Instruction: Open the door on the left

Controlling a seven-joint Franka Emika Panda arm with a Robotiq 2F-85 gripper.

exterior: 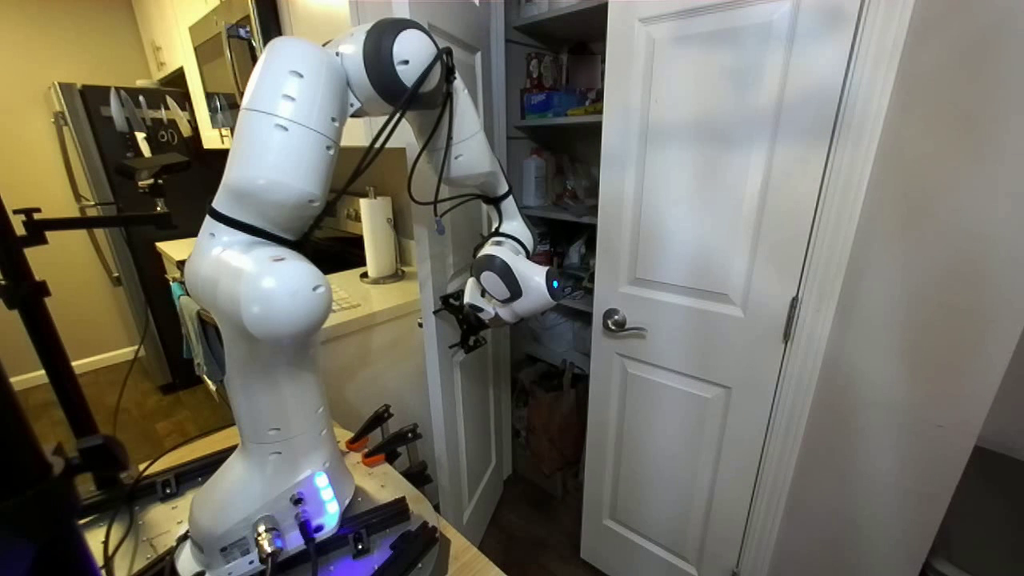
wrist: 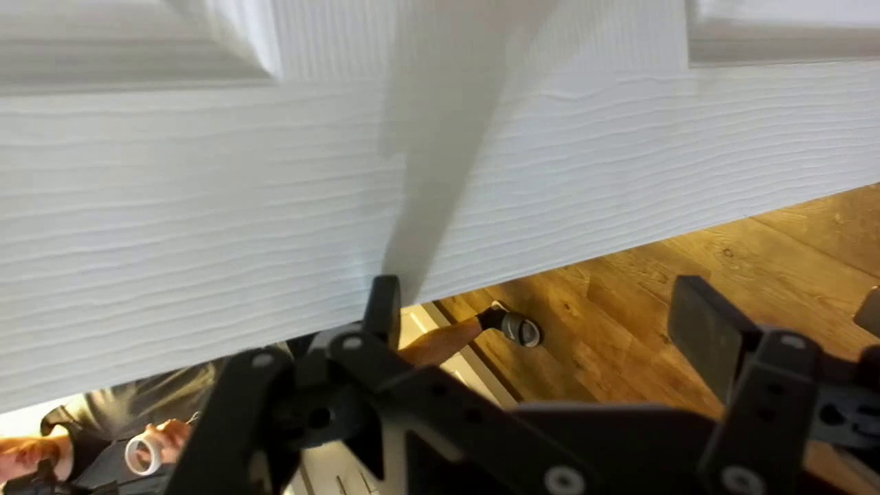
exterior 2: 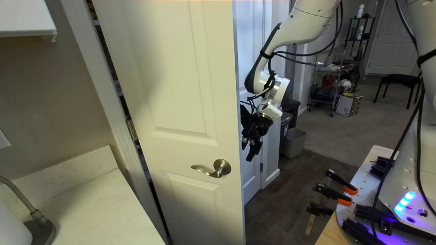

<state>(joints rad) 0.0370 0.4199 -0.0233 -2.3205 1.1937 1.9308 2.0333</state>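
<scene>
A: Where does the left closet door stand?

B: Open, angled out from its frame just beside the white countertop. In an exterior view its panelled face carries a curved lever handle near the free edge.

A: And the right closet door?

B: White and panelled as well, with a matching lever handle near its left-hand edge. Stocked pantry shelves show between the 2 doors.

A: The Robotiq gripper?

B: Its 2 fingers are spread well apart. It hangs on the closet-facing side of the left closet door, by the free edge. In the wrist view, 1 fingertip overlaps that edge; whether they touch, I cannot tell.

A: What lies past the edge there?

B: Plank flooring, plus a person's lower leg and shoe.

A: Elsewhere?

B: The Franka Panda arm arches over from its base on a wood-edged table; black-and-orange clamps sit beside the base. A paper towel roll stands upright on the countertop.
</scene>
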